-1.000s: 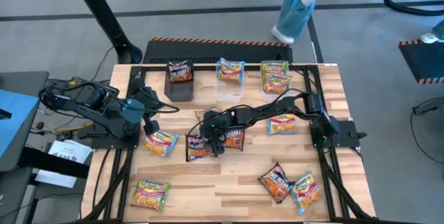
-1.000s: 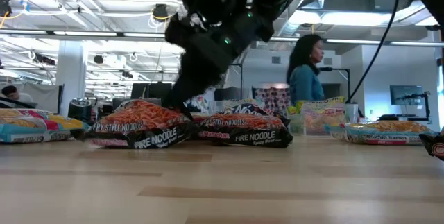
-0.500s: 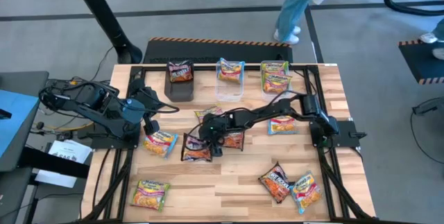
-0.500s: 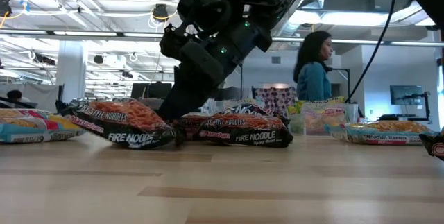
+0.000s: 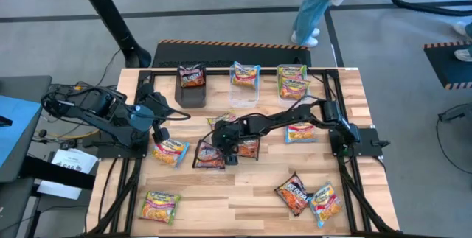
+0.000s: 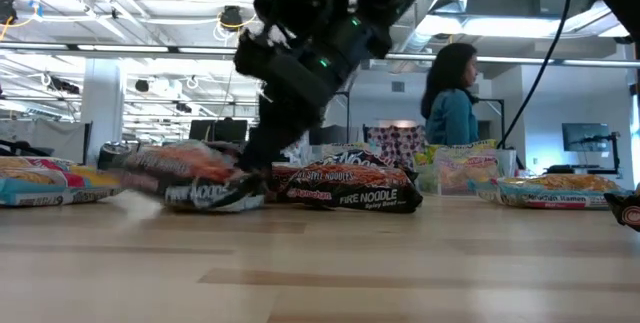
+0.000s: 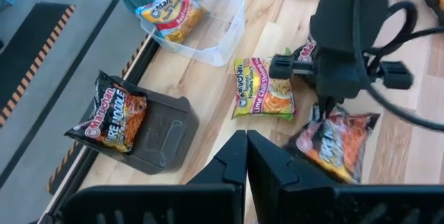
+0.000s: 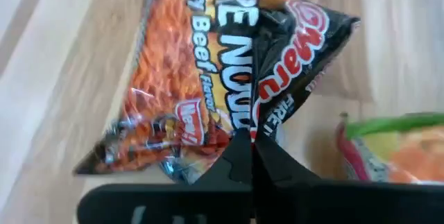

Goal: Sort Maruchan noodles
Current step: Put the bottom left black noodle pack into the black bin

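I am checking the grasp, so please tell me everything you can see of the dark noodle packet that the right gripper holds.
The dark packet is a shiny black plastic pack showing orange-red noodles and white "Fire Noodle" lettering. It lies near the table's middle, beside a second dark pack. The right gripper is shut on its crumpled edge, and the wrist view shows the film pinched into a fold.

shiny ramen packets (image 5: 297,192) lie scattered flat over the worktop (image 5: 243,201); a dark one (image 5: 209,156) is pinched mid-worktop; four sit in bins.
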Available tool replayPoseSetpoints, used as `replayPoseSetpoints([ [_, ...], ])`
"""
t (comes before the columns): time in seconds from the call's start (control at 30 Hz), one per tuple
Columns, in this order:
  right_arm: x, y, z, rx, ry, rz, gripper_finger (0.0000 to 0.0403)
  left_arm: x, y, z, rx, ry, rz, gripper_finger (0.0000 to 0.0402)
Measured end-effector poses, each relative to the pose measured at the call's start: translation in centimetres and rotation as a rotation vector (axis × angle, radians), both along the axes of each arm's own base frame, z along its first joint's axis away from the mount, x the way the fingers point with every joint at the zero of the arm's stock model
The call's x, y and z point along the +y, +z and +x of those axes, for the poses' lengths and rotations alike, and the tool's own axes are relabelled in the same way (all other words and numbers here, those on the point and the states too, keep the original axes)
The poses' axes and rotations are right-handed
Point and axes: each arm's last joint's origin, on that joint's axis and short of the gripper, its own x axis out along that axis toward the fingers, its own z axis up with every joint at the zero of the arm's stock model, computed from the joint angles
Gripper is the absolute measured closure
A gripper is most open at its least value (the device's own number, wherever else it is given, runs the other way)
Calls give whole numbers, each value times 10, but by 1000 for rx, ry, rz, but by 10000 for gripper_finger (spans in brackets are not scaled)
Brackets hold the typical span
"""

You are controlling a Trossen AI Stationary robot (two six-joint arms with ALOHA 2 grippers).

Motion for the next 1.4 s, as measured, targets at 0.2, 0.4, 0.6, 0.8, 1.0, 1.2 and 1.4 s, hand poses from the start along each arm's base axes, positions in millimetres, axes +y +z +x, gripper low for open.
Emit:
replayPoseSetpoints([
  [0.2,2,35,11,-57,42,-33,398,0,-2,-2,21,9,-36,391],
  [0.4,3,59,15,-62,80,-81,399,0,-6,-5,80,-9,-66,338],
  [0.6,1,77,15,-29,90,-170,399,0,-7,-4,87,21,-80,266],
  [0.8,0,98,14,-15,120,-240,399,8,-7,-3,71,84,-99,224],
  [1.0,2,126,13,-36,175,-285,399,15,-7,-1,87,92,-168,222],
  [1.2,10,160,15,-139,216,-368,399,27,-4,8,30,89,-313,222],
  [1.4,13,175,14,-180,238,-421,399,40,0,15,-22,4,-414,222],
])
